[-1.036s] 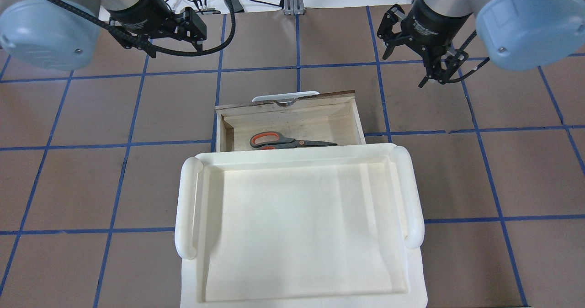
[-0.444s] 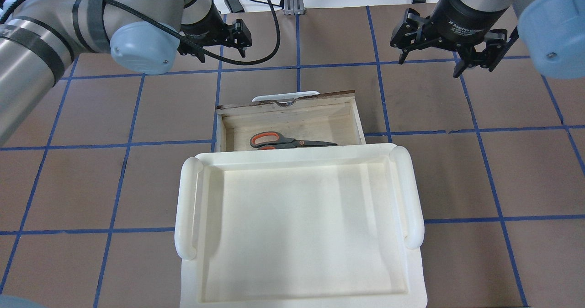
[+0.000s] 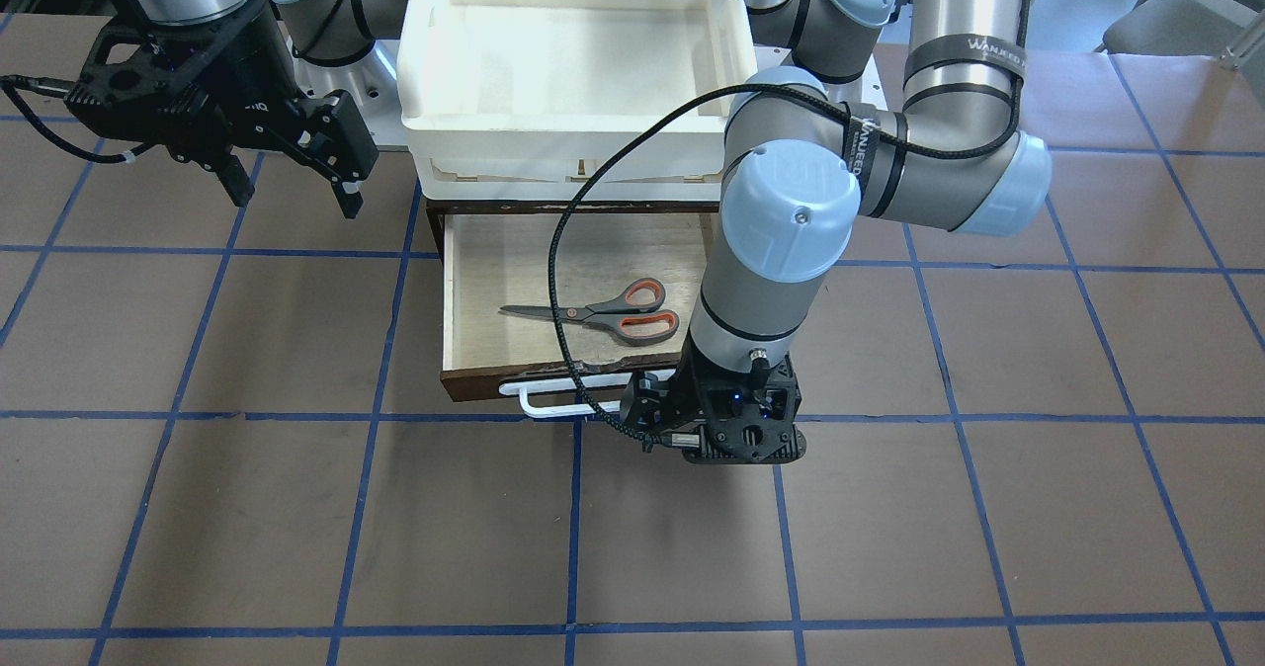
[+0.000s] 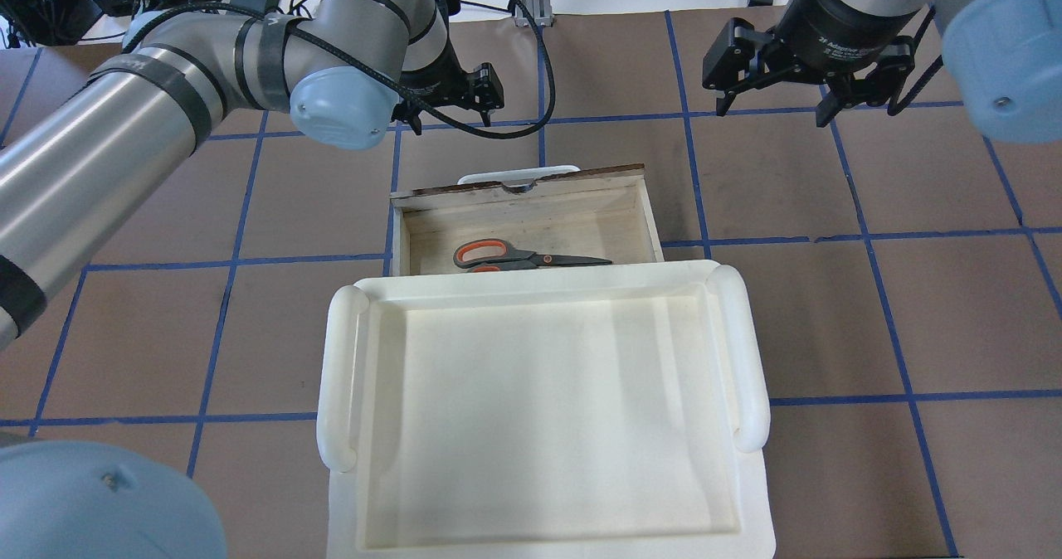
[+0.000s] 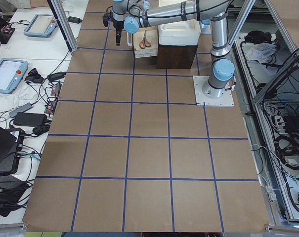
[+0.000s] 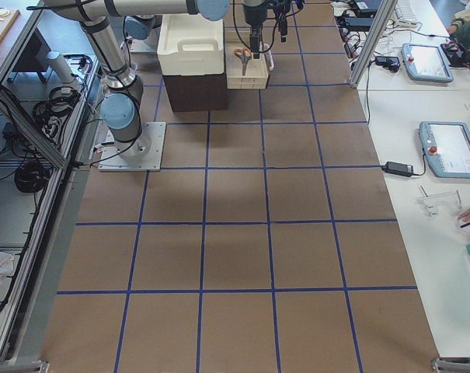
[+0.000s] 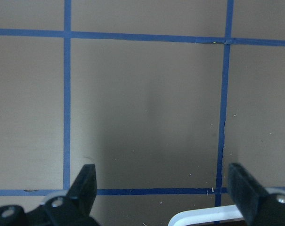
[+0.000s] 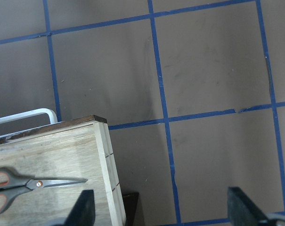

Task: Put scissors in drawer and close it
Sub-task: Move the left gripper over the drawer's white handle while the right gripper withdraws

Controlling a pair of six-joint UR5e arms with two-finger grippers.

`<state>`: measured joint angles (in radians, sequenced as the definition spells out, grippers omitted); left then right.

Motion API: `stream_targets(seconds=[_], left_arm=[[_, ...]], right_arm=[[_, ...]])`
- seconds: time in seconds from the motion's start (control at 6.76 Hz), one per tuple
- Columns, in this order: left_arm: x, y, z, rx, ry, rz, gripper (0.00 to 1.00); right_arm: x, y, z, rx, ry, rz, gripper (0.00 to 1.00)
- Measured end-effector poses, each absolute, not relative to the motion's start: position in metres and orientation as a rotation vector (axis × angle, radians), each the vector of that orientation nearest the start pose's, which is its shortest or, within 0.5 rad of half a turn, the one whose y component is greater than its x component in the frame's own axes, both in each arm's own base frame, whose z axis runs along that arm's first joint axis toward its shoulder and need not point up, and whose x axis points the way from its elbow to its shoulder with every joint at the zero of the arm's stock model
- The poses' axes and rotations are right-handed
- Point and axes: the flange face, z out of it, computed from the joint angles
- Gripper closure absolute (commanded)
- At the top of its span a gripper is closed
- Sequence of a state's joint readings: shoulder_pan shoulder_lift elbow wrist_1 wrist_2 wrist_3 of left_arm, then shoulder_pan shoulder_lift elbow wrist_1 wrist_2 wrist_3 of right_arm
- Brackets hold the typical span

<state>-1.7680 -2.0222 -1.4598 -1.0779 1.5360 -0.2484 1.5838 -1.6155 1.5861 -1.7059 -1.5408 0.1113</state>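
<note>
Small orange-looped steel scissors point(image 3: 593, 312) lie in the shallow plywood drawer point(image 3: 494, 281), which juts out from under the white foam-like tray point(image 3: 553, 123). The left gripper point(image 7: 163, 188) hangs just beyond the drawer's front; the right gripper point(image 4: 772, 103) hangs well off to one side.

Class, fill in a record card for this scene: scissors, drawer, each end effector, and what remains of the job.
scissors: lying flat inside the drawer
drawer: pulled open, white bar handle on the side away from the robot
left end effector: open, empty, over the table just beyond the handle
right end effector: open, empty, off to the drawer's side
remaining: close the drawer
</note>
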Motion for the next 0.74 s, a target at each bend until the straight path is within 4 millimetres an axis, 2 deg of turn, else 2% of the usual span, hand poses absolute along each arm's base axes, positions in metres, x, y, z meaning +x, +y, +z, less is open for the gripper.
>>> stream_targets(seconds=[0.15, 0.44, 0.59, 0.74], left_arm=[[-0.274, -0.634, 0.315, -0.096, 3.200, -0.192, 0.00], [-0.282, -0.638, 0.288, -0.116, 3.192, -0.115, 0.00], [-0.284, -0.637, 0.280, -0.115, 3.187, -0.070, 0.00], [-0.288, -0.631, 0.280, -0.106, 3.180, -0.015, 0.00]], right_arm=[[0.140, -0.486, 0.517, 0.056, 3.114, -0.262, 0.00], [0.138, -0.487, 0.513, 0.000, 3.140, -0.241, 0.00], [0.135, -0.486, 0.514, -0.001, 3.173, -0.244, 0.00], [0.132, -0.482, 0.519, -0.005, 3.201, -0.250, 0.00]])
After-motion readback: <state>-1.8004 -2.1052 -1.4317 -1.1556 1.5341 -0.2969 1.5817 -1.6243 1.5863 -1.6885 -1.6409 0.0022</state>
